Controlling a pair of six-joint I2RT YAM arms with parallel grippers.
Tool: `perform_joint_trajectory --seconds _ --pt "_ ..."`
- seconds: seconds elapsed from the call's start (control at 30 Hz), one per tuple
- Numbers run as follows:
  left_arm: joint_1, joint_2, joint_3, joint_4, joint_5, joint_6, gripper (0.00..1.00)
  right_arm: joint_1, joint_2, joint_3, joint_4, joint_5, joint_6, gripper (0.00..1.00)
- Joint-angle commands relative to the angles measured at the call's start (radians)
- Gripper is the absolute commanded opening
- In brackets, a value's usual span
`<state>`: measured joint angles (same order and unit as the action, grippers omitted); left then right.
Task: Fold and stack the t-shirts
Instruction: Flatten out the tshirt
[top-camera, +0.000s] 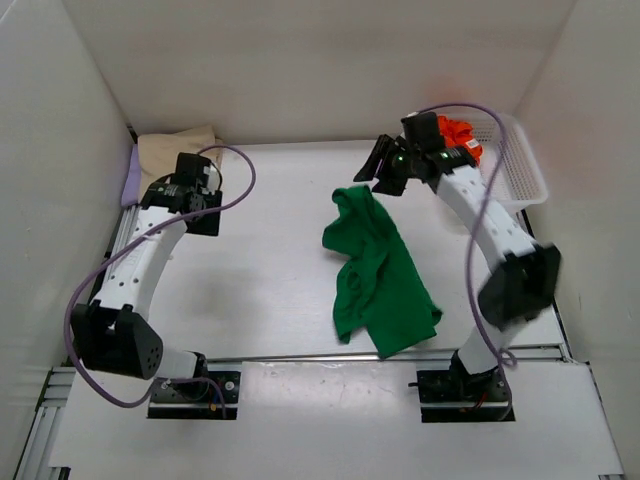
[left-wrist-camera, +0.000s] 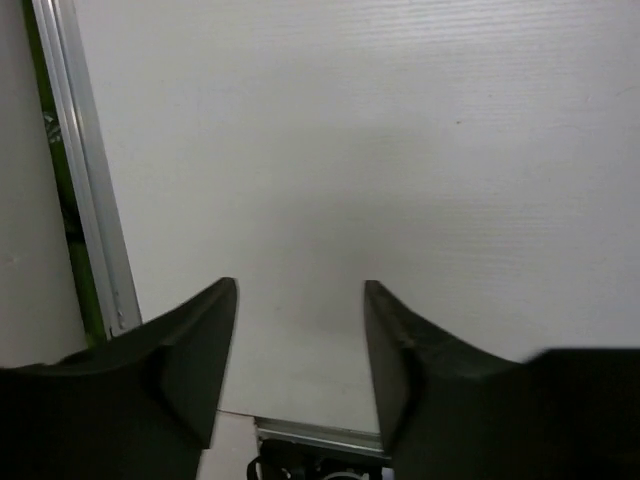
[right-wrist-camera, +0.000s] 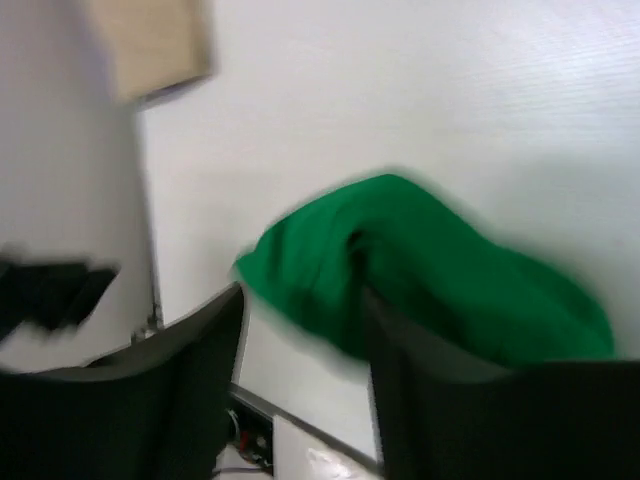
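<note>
Only the top view shows the orange-red t-shirt (top-camera: 458, 132) in the white mesh basket (top-camera: 525, 175), and a lilac t-shirt (top-camera: 130, 178) edging the beige t-shirt (top-camera: 176, 150) at far left. The green t-shirt (top-camera: 380, 275) lies crumpled in the middle of the tabletop (top-camera: 270, 250), by the right hand (right-wrist-camera: 303, 297). That hand and the left hand (left-wrist-camera: 300, 292) both have their fingers apart, holding nothing. White walls (top-camera: 300, 60) surround.

green t-shirt (top-camera: 380, 280) soft matt cloth; basket (top-camera: 530, 168) white plastic mesh; table (left-wrist-camera: 400, 150) matt, finely ribbed.
</note>
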<state>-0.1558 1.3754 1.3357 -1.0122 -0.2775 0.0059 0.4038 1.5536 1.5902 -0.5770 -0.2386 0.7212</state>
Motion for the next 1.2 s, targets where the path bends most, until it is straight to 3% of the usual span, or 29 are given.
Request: perform_joint_trajectory --seconds 0.0,0.1,0.13,0.23,0.27,0.37,0.4,0.53,0.7,0.93,1.03,1.1,1.13,1.17 --pt "-0.05 0.005 0.072 -0.068 0.008 -0.006 0.68 -0.074 0.261 0.289 -0.152 0.114 -0.02 0.65" --pt "-0.135 0.024 0.101 -0.129 0.041 -0.006 0.76 -0.062 0.478 0.648 -0.511 0.176 -0.132 0.69" --pt "-0.19 0.033 0.102 -0.143 0.053 -0.006 0.76 -0.037 0.467 0.668 -0.527 0.203 -0.164 0.7" --pt "-0.302 0.033 0.031 -0.143 0.124 -0.006 0.79 0.068 0.245 0.387 -0.382 0.29 -0.264 0.72" --pt "-0.4 0.033 -0.002 -0.143 0.15 -0.006 0.79 0.084 0.182 0.184 -0.348 0.309 -0.264 0.74" --pt "-0.609 0.078 -0.012 -0.154 0.248 -0.006 0.83 0.084 -0.033 -0.092 -0.27 0.266 -0.146 0.74" --pt "-0.655 0.099 -0.012 -0.154 0.264 -0.006 0.83 0.054 -0.124 -0.262 -0.261 0.251 -0.073 0.74" --pt "-0.803 0.215 -0.018 -0.011 0.363 -0.006 0.89 0.044 -0.341 -0.626 -0.196 0.226 0.085 0.72" --pt "-0.89 0.379 -0.038 0.223 0.409 -0.006 0.9 0.101 -0.497 -0.832 -0.27 0.338 0.286 0.72" --pt "-0.9 0.536 0.017 0.288 0.443 -0.006 0.9 0.115 -0.509 -0.938 -0.293 0.427 0.448 0.75" --pt "-0.887 0.583 0.026 0.3 0.52 -0.006 0.78 0.08 -0.457 -0.963 -0.256 0.436 0.448 0.76" --pt "-0.887 0.602 0.036 0.3 0.546 -0.006 0.58 0.046 -0.414 -0.986 -0.242 0.401 0.425 0.78" --pt "-0.887 0.611 0.046 0.3 0.546 -0.006 0.42 0.037 -0.388 -0.986 -0.228 0.386 0.416 0.78" --pt "-0.878 0.623 0.046 0.3 0.546 -0.006 0.34 0.026 -0.379 -0.998 -0.219 0.377 0.402 0.78"
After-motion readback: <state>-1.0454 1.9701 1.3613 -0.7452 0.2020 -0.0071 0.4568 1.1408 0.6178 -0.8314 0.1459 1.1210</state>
